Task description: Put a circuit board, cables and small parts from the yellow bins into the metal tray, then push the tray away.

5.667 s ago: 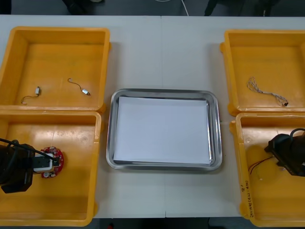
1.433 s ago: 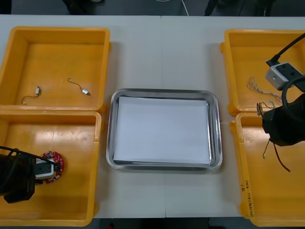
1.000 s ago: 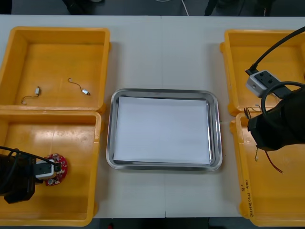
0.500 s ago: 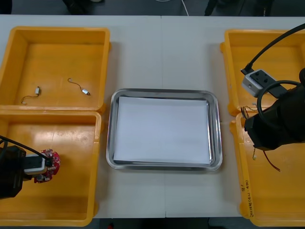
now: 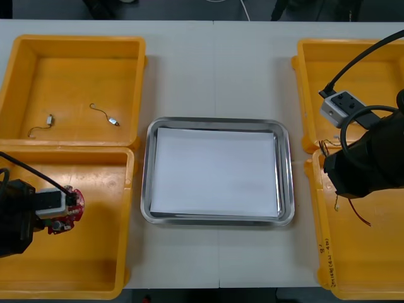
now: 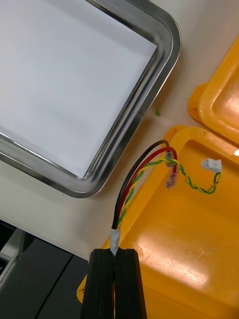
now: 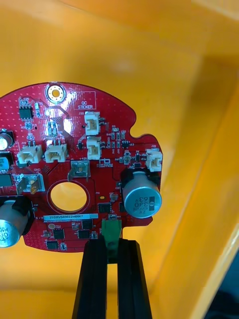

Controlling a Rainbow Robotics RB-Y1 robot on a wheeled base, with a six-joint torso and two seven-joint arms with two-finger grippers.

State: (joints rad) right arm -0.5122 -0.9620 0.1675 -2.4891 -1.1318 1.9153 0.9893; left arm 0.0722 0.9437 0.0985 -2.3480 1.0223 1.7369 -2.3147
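Observation:
A round red circuit board hangs over the near left yellow bin, with my left gripper shut on it. In the left wrist view the fingers pinch a green connector at the circuit board's edge. My right gripper is shut on the taped middle of a red and yellow cable, above the near right bin's corner, beside the metal tray. In the front view the cable dangles below the right arm. The tray, white inside, lies between the bins.
The far left bin holds two small metal parts with thin wires. The right arm and its wrist camera hang over the far right bin and the near right bin. Bare table lies beyond the tray.
My left gripper has risen and moved a little farther from the bin's front with the board. My right gripper closed on the cable, lifted it high and moved across, then held still.

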